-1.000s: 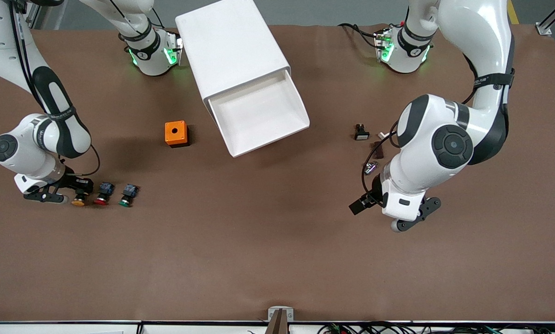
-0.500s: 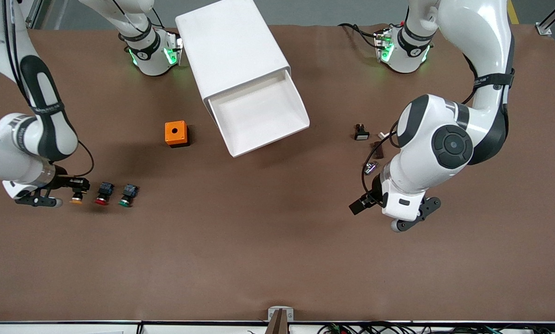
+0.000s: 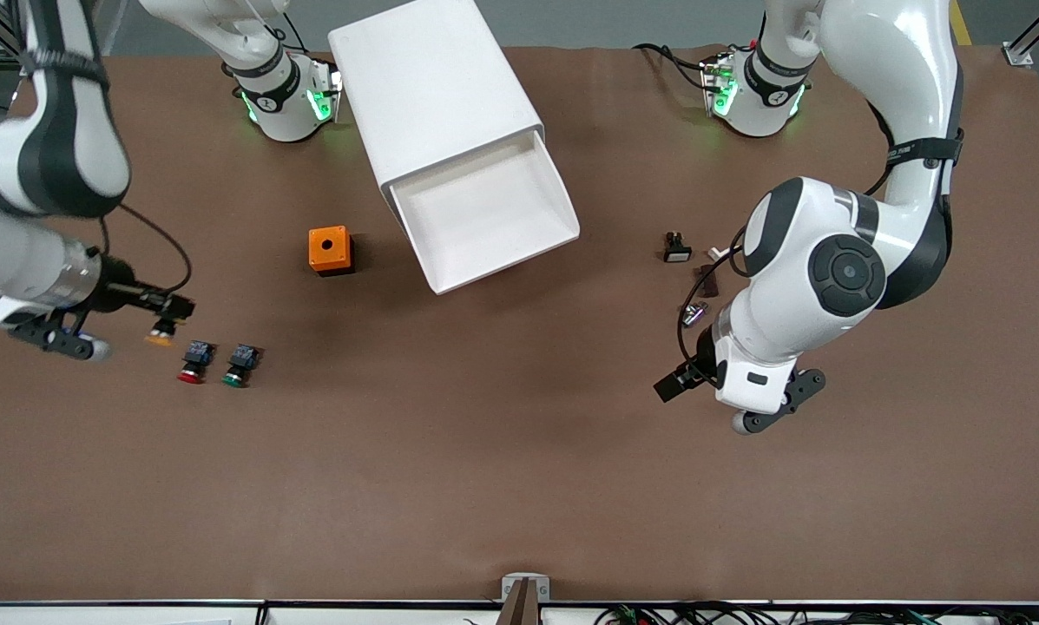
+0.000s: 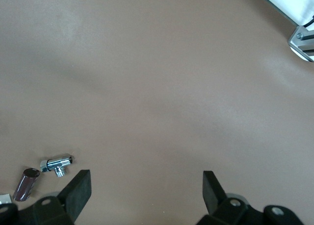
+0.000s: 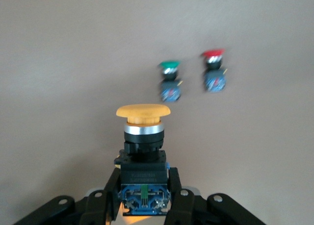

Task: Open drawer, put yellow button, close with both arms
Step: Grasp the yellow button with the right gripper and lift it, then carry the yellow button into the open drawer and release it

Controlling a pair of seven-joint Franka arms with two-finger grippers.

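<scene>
The white cabinet [image 3: 432,95] stands at the table's middle near the arm bases, with its top drawer [image 3: 484,217] pulled out and open. My right gripper [image 3: 165,311] is shut on the yellow button [image 3: 160,337], held in the air above the table at the right arm's end. In the right wrist view the button [image 5: 143,137] sits between my fingers, yellow cap outward, blue block at the jaws. My left gripper [image 3: 674,384] hangs open and empty over bare table at the left arm's end; its fingertips [image 4: 78,190] show wide apart.
A red-capped button [image 3: 192,364] and a green-capped button [image 3: 240,365] lie on the table beside the right gripper. An orange box [image 3: 330,251] sits next to the cabinet. A small black part [image 3: 676,248], a brown tube [image 4: 25,184] and a chrome fitting [image 4: 57,163] lie near the left arm.
My right gripper has lifted the yellow button off the table, away from the red and green buttons. The left arm has not moved.
</scene>
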